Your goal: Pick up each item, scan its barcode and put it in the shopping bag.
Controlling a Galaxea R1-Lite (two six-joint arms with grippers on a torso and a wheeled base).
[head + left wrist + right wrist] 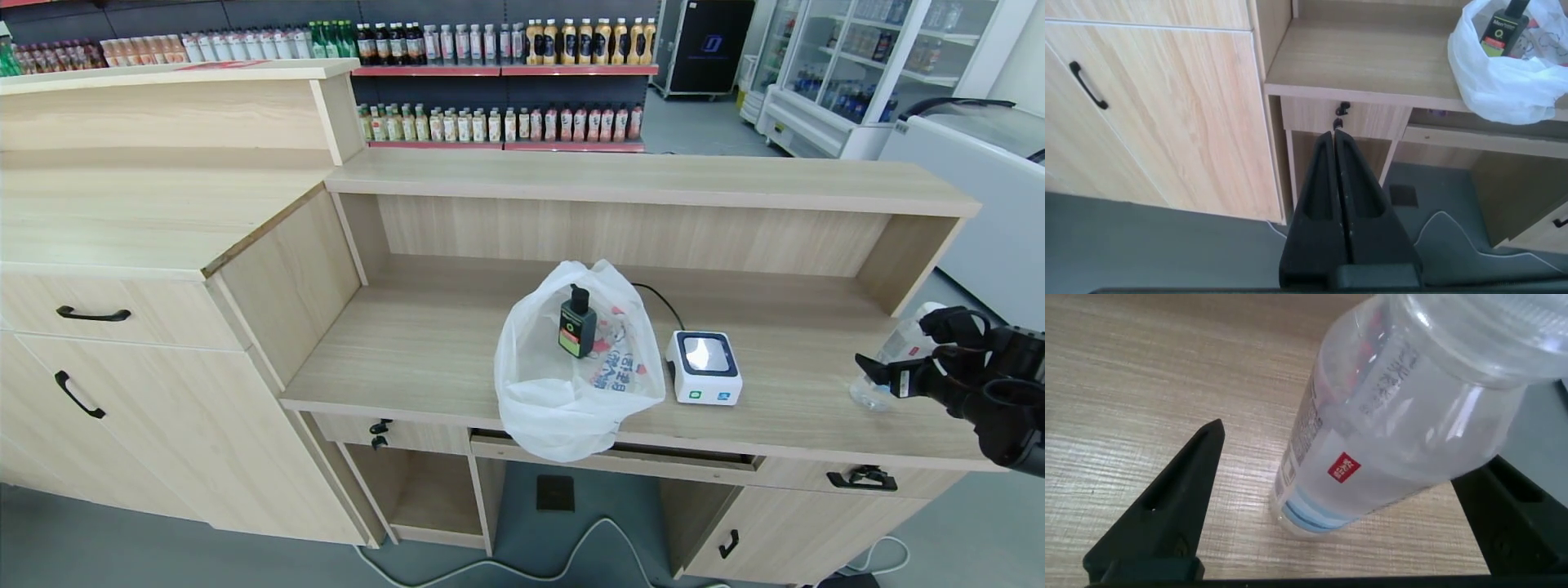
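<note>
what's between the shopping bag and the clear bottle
The barcode scanner, close beside the shopping bag; beyond it, bare counter up to the clear bottle. The head view shows this.

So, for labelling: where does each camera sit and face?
Head view: on the head, looking down at counter, shopping bag, scanner; right gripper at edge.
Left wrist view: left arm, low, facing cabinet fronts; shut left gripper shows.
Right wrist view: right arm, over the bottle; open fingers show.
Shared: head and left wrist, shopping bag.
</note>
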